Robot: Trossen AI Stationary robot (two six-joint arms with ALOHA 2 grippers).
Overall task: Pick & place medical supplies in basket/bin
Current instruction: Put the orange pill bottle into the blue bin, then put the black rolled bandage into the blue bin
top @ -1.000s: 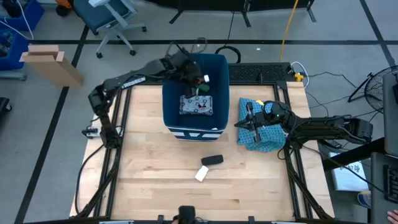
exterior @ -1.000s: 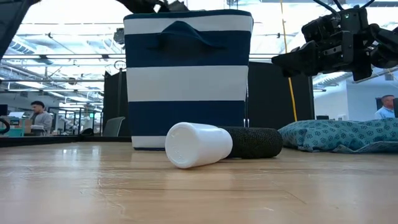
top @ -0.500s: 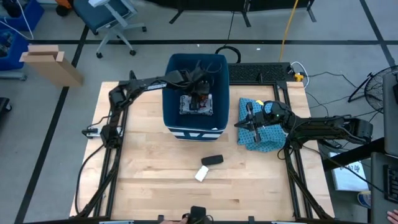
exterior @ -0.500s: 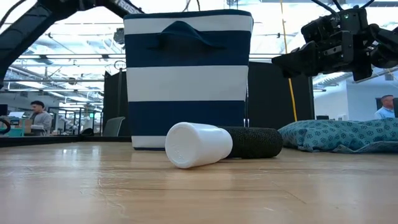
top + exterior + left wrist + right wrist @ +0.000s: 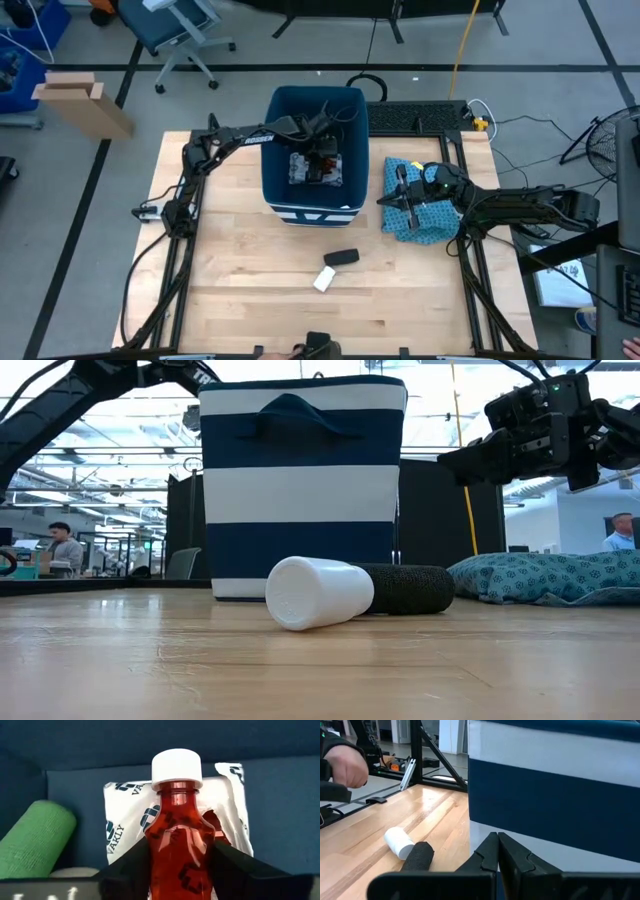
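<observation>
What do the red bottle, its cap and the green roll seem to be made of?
Red bottle, held by the left gripper: likely clear red plastic, glossy, print visible through it. White cap: matte plastic, apparently. Green roll: probably woven elastic bandage, crinkled texture.

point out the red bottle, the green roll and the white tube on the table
red bottle (image 5: 177, 850), left wrist view, on its body
green roll (image 5: 32, 840), left wrist view, on its side
white tube (image 5: 318, 593), low view, on its side

Glossy translucent red plastic bottle (image 5: 179, 845), crinkly white packet (image 5: 131, 812), possibly paper, pale wood table (image 5: 250, 290)
</observation>
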